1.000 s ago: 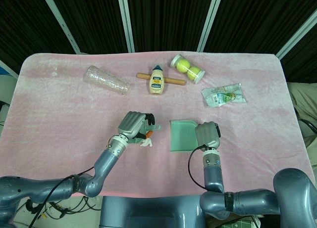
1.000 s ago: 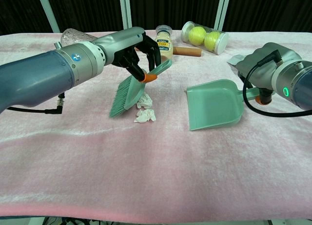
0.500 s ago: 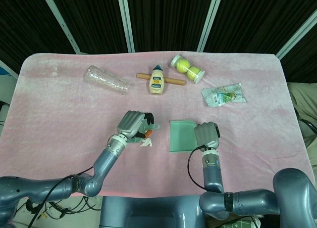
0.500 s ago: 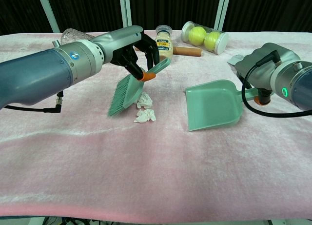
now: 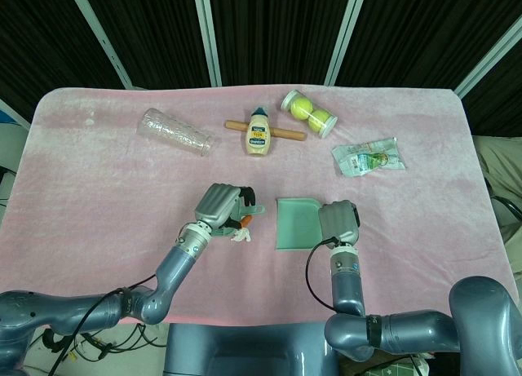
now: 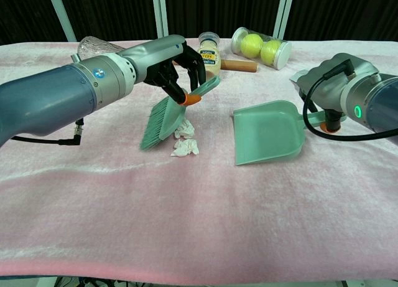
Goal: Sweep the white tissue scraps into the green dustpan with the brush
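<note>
My left hand [image 6: 166, 64] [image 5: 218, 205] grips the green brush [image 6: 166, 116] by its handle, bristles down on the pink cloth. Two white tissue scraps [image 6: 185, 139] [image 5: 241, 236] lie just right of the bristles, touching or nearly touching them. The green dustpan [image 6: 268, 132] [image 5: 296, 224] lies flat to the right, its open mouth toward the scraps with a gap between. My right hand [image 6: 339, 81] [image 5: 338, 221] holds the dustpan's handle at its right end.
At the back stand a mayonnaise bottle [image 5: 258, 132] with a wooden rolling pin [image 5: 285, 134] behind it, a tube of tennis balls [image 5: 310, 113], a clear ribbed glass [image 5: 175, 132] on its side and a snack packet [image 5: 368, 157]. The pink cloth [image 5: 98, 196] covers the table.
The right hand has slid the dustpan slightly left, toward the scraps. The left hand and brush have barely shifted.
</note>
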{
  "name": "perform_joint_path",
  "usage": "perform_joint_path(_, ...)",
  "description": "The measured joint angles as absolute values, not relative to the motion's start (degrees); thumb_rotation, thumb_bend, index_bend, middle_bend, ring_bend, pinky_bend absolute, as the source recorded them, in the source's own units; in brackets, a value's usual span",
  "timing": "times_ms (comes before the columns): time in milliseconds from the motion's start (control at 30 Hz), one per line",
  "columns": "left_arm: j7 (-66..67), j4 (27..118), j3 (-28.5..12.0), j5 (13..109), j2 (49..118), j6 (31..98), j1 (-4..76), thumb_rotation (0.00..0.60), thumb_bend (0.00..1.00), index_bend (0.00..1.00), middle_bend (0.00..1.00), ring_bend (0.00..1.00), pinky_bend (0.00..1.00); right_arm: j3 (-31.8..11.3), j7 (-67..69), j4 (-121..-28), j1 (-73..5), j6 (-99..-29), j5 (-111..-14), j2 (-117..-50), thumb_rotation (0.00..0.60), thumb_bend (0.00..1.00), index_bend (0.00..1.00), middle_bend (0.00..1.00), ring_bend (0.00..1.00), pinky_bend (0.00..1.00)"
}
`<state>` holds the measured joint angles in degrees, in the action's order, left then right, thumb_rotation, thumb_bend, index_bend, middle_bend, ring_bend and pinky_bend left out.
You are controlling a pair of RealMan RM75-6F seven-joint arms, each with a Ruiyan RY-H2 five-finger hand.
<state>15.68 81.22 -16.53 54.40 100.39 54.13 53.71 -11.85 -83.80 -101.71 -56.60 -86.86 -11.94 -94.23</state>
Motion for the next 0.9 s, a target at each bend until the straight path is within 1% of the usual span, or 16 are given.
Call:
perform_joint_path(267, 15.3, 80.0, -17.0, 54.5, 102.1, 53.8, 54.4, 0.6, 0.45, 0.66, 0.71, 0.89, 0.99, -11.9, -84.1, -100.9, -57.0, -86.4, -11.3, -94.5, 0.6, 0.45, 0.74, 0.68, 0.72, 0.75)
perform_joint_path(567, 13.9, 78.1, -18.1, 54.0, 106.2, 54.0, 55.2, 0.6, 0.45, 0.66, 0.71, 0.89, 0.99, -11.4, -83.7, -100.0, -56.7, -85.8, -10.9, -94.6, 0.6, 0.45, 0.74, 0.68, 0.72, 0.75)
perform_joint_path(767, 12.3, 74.9, -19.4, 55.8, 110.4, 55.1, 56.5, 0.6, 0.45, 0.66, 0.71, 0.89, 0.99, -11.3, -83.4, -100.5, -56.6, -85.7, -11.2, -94.1, 0.6, 0.45, 0.74, 0.68, 0.72, 0.75)
perform_joint_path(900, 10.2, 72.3, -20.9, 58.7, 113.5, 56.1, 58.2, 0.6, 0.45, 0.66, 0.72, 0.89, 0.99, -11.3, -83.2, -100.7, -56.6, -85.8, -11.3, -93.9, 0.6, 0.45, 0.74, 0.68, 0.72, 0.75)
